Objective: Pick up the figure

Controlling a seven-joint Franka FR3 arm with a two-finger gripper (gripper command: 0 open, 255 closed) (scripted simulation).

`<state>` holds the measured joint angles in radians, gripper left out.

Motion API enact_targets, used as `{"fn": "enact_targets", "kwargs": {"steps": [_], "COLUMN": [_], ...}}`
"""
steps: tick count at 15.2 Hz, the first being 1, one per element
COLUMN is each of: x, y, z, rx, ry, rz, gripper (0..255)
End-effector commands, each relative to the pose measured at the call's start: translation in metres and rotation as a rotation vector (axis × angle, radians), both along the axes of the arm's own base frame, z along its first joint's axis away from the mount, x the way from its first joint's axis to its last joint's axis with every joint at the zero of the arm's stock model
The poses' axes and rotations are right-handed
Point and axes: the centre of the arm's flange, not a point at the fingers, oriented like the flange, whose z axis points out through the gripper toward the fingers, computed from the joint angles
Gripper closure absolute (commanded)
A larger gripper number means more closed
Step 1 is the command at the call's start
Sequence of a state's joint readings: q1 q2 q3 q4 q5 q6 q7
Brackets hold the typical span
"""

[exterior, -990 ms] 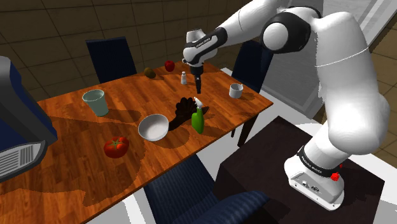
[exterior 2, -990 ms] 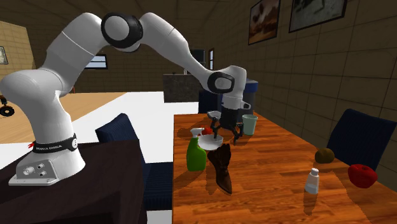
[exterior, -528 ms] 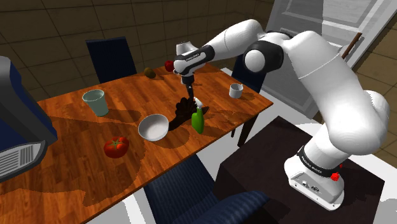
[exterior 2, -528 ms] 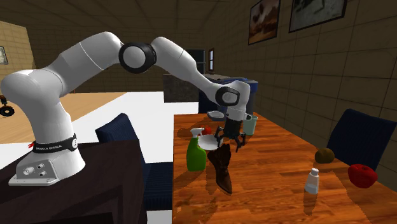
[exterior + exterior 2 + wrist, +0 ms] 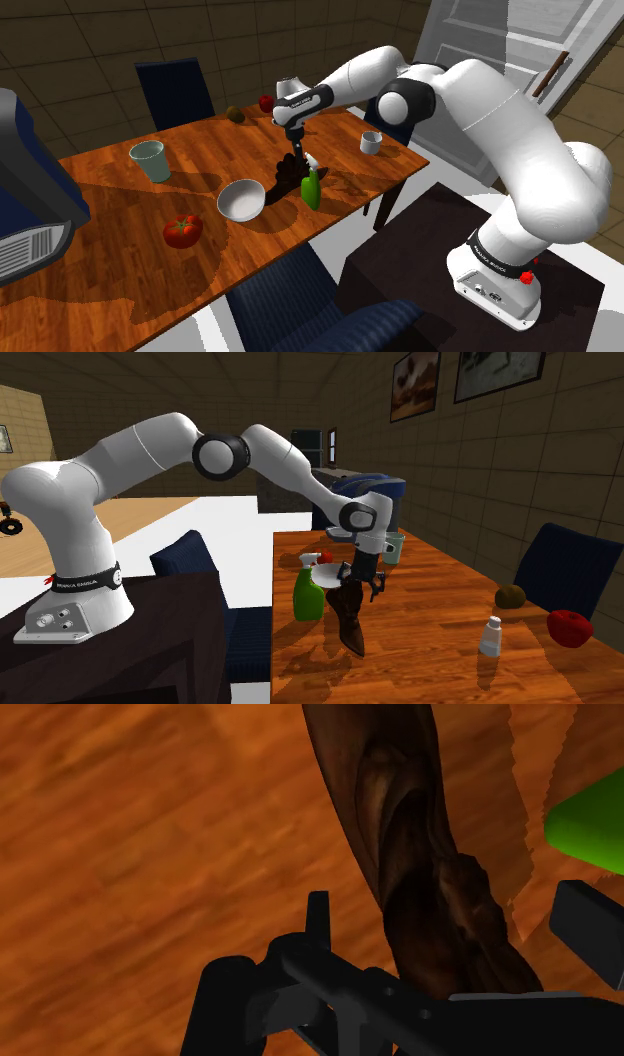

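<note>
gripper (image 5: 364, 582) fingers apart, straddling top of 1 dark brown figure (image 5: 349, 614) lying on table (image 5: 110, 195) directly below, 1 green spray bottle (image 5: 308, 595) just beside, 1 white bowl (image 5: 241, 199) near, 2 cups, white (image 5: 371, 142) and teal (image 5: 150, 160), further out, 1 tomato (image 5: 183, 230) well apart

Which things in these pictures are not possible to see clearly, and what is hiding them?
- Shoulder view: the figure is partly covered by the gripper above it and by the green spray bottle in front.
- Wrist view: the green spray bottle is cut off by the picture's edge.
- All views: the figure is too dark to tell what it portrays.
</note>
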<state>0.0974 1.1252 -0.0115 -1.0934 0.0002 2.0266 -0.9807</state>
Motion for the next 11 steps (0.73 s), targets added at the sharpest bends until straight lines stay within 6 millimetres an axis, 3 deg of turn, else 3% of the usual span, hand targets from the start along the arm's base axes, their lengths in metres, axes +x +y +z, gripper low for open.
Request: {"fn": "enact_targets", "kwargs": {"steps": [1, 11], "x": [0.0003, 0.0006], "y": [0.0005, 0.0002], "z": [-0.0026, 0.0035], "rx": [0.0, 0.0], "ry": [-0.001, -0.001], "rz": [0.0, 0.0], "gripper": [255, 255]}}
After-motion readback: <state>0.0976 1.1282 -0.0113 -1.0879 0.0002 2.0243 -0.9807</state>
